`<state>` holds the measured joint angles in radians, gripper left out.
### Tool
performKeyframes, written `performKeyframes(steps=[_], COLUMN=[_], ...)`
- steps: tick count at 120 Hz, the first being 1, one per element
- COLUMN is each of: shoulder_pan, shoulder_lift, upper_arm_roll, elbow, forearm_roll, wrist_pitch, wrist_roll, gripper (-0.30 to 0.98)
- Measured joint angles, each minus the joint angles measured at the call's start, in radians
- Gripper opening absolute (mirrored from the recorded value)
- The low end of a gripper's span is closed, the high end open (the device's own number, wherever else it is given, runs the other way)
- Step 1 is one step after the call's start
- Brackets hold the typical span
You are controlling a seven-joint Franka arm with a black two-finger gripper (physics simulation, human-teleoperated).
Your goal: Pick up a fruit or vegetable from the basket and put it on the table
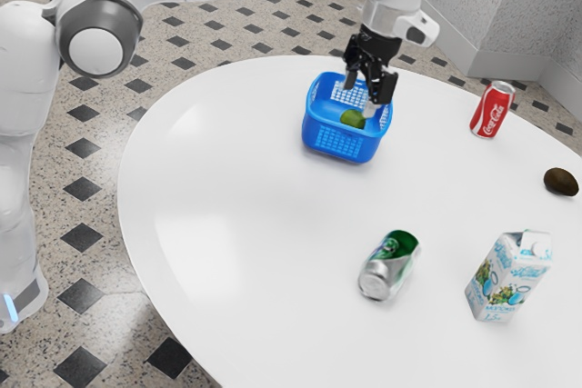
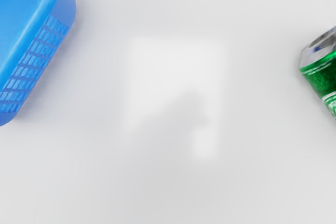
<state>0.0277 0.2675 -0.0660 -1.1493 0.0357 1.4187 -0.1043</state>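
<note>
In the exterior view, with twelve at its far edge: gripper (image 1: 367,94) wide apart, nothing between the fingertips, pointing down above the far part of the basket (image 1: 336,142) as seen from there. Finger line running roughly ten to four. Green fruit (image 1: 353,119) inside the basket, resting low, just below the gripper and toward seven o'clock from it. Long axis hard to tell; nearly round in outline.

In the wrist view, basket wall off to one side, green can (image 1: 389,265) off to the other, bare table (image 1: 218,224) between. Probably not yet squarely over the fruit, then; best to shift toward the basket's middle before lowering, clear of the rim. True height above the rim impossible to judge.

Farther out, by the clock from the basket: red can (image 1: 492,110) at three, green can between five and six, dark fruit (image 1: 561,182) between three and four, already outside the basket, and carton (image 1: 507,276) between four and five. Likely step in hand: lining up for the grasp.
</note>
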Motion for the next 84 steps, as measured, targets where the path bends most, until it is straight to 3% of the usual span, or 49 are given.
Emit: performKeyframes(steps=[33, 49, 60, 84], shoulder_pan=[0.006, 0.005, 0.005, 0.012], shoulder_lift=[-0.005, -0.018, 0.052, 0.202], upper_arm_roll=[0.002, 0.008, 0.023, 0.166], elbow=[0.0, 0.093, 0.106, 0.11], forearm_roll=[-0.007, -0.008, -0.008, -0.016], wrist_pitch=[0.012, -0.027, -0.019, 0.067], wrist_roll=[-0.027, -0.079, -0.116, -0.186], gripper=[0.69, 0.69, 0.69, 0.69])
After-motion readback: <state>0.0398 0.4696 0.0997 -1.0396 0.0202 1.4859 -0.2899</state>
